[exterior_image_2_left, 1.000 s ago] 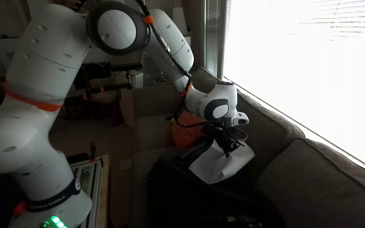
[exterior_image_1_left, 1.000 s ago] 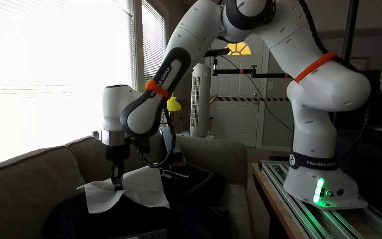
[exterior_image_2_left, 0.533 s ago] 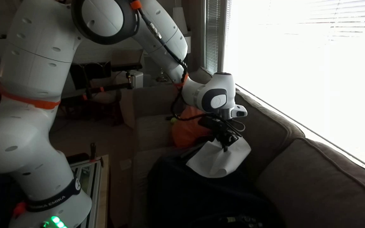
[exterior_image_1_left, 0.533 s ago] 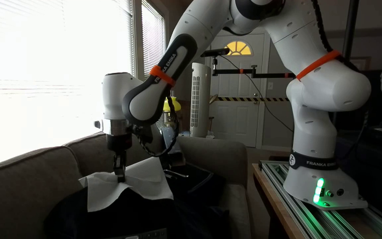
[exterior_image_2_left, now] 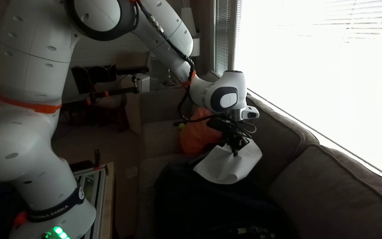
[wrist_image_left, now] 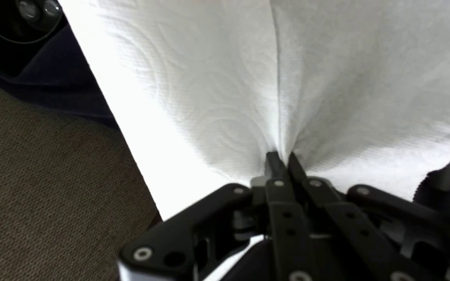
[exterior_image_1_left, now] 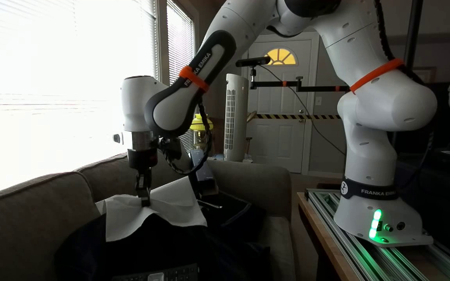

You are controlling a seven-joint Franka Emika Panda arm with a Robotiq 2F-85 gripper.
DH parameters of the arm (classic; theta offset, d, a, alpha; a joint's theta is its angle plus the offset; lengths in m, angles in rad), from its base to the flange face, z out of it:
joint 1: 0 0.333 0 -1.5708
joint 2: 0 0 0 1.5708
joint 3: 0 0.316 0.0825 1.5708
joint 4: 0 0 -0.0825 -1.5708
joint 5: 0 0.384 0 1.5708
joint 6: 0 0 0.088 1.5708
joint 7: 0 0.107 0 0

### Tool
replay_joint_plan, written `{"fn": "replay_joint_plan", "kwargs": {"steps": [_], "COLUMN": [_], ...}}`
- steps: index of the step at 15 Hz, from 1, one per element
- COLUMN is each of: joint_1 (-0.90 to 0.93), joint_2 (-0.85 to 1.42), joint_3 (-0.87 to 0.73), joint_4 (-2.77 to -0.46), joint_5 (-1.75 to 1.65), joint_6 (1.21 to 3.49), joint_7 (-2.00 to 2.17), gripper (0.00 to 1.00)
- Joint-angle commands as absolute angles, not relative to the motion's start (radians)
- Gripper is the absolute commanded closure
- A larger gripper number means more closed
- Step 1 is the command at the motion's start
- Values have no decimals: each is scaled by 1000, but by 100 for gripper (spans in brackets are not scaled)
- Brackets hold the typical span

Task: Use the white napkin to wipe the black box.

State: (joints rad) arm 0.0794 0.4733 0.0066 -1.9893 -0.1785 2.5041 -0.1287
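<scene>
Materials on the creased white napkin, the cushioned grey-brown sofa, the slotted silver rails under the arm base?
Creased white napkin: matte, likely paper towel, given embossed curves and fine ribbing; cloth not excluded.
Grey-brown sofa: dull woven upholstery, going by the coarse weave in the wrist view; fibre unclear.
Silver rails: probably aluminium extrusion; long parallel grooves, metallic sheen.

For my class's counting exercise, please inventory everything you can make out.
sofa: one, greyish, foreground
windows: at least two, white, behind sofa
dark mass: seemingly one, black, on sofa, outline unclear
paper napkin: one, white, over dark mass
bundle: one, orange, on sofa
button panel: one, black, near dark mass
door: one, white, background
striped tape: one, yellow-black, across door
tower fan: one, pale, near door
lamp: at least one, yellow, beyond sofa
bench: one, brown, beside sofa
robot arm: one, white, mounted on bench
gripper: one, black, pinching napkin
</scene>
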Motion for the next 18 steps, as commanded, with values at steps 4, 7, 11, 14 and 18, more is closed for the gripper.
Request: {"fn": "replay_joint_plan", "kwargs": {"steps": [4, 7, 11, 14, 18], "joint_1": [56, 55, 51, 50, 42], "joint_2": [396, 405, 393, 385, 364], "joint_3": [27, 32, 38, 35, 30], "joint_4": [-2016, -2006, -2009, -2005, -2013], "joint_5": [-139, -128, -126, -125, -122], "joint_6": [2481, 2460, 2458, 2462, 2453], "joint_7": [-133, -132, -143, -139, -134], "gripper": [99, 99, 67, 100, 100]}}
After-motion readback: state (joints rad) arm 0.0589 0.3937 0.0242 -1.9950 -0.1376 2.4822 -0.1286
